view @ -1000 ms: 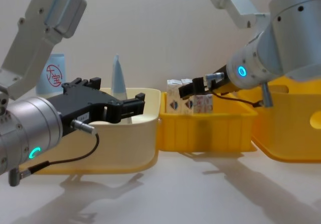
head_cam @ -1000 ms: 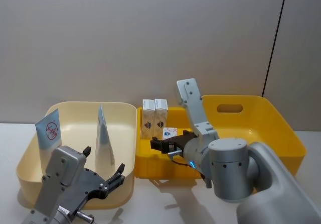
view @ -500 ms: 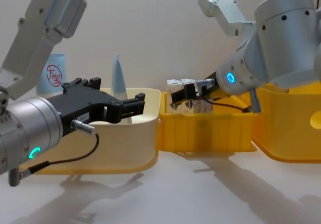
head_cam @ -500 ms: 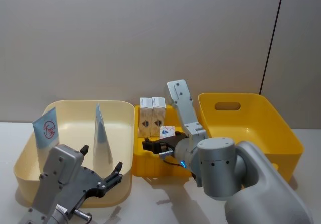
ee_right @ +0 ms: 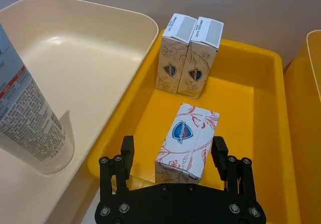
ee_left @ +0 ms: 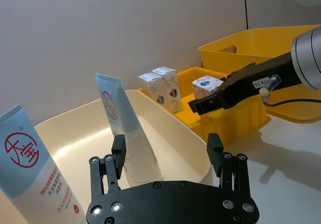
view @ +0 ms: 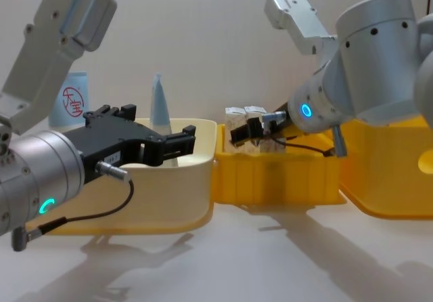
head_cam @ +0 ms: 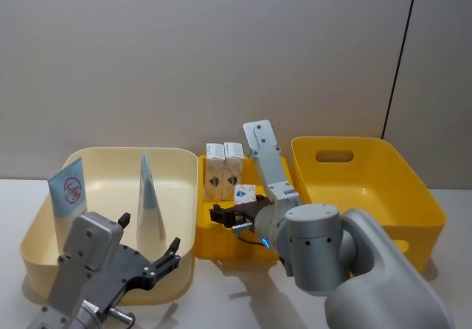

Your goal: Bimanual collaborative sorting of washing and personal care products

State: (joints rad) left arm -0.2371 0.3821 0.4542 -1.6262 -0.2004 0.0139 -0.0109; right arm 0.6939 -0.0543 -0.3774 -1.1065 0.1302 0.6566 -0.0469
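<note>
- Plain grey-beige wall [head_cam: 221, 49] behind, pale tabletop [view: 270, 261] in front; three tubs in a row across it
- Round-cornered cream plastic tub [head_cam: 110, 152] on the left holds the pale blue red-marked flat container [head_cam: 68, 196] and the pale blue tapered tube [head_cam: 150, 203]; both stand upright, well apart
- Small yellow plastic tub [head_cam: 214, 244] in the middle holds two upright white cartons with red-blue emblems [head_cam: 225, 170], touching each other at the back wall; a third white carton with red pattern and blue emblem [ee_right: 188, 141] sits just in front of them, apart, tilted
- Large yellow handled tub [head_cam: 383, 196] on the right; no product seen in it
- Progress, my read: tube-type packs and cartons already sit grouped by kind, so sorting looks far along; the third carton is the piece in play; can't tell whether it is being set down or about to be taken
- Right gripper [ee_right: 173, 139] reaches leftward and down into the small yellow tub; fingers [ee_right: 218, 151] spread wide either side of the third carton, one close against it, the other with a gap; not clamped
- Left gripper [ee_left: 166, 139] hovers low at the cream tub's near rim, pointing at the tube; fingers apart, nothing between them
</note>
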